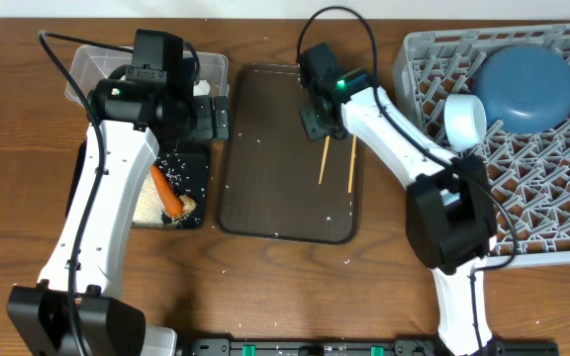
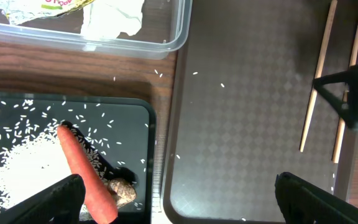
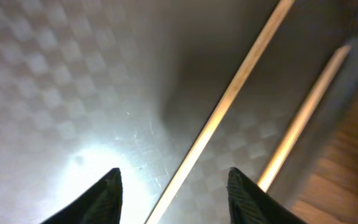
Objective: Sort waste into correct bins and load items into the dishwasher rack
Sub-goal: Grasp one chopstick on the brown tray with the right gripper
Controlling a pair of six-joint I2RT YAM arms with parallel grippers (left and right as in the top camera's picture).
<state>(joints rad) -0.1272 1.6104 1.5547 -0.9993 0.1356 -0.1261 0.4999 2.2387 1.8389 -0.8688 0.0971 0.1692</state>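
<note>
Chopstick point(image 3: 229, 93) between jaws of right tool point(image 3: 176, 183), untouched, jaws parted; second chopstick point(image 3: 303, 118) just beside. Left tool point(image 2: 179, 199) spread wide.

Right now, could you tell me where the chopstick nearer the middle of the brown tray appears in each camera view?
Overhead: chopstick near centre, on the serving tray's right half.
Left wrist: chopstick at right, slanting, left of the other chopstick.
Right wrist: chopstick crossing diagonally between the fingertips of the right gripper.
Shared landmark: the serving tray.
</note>
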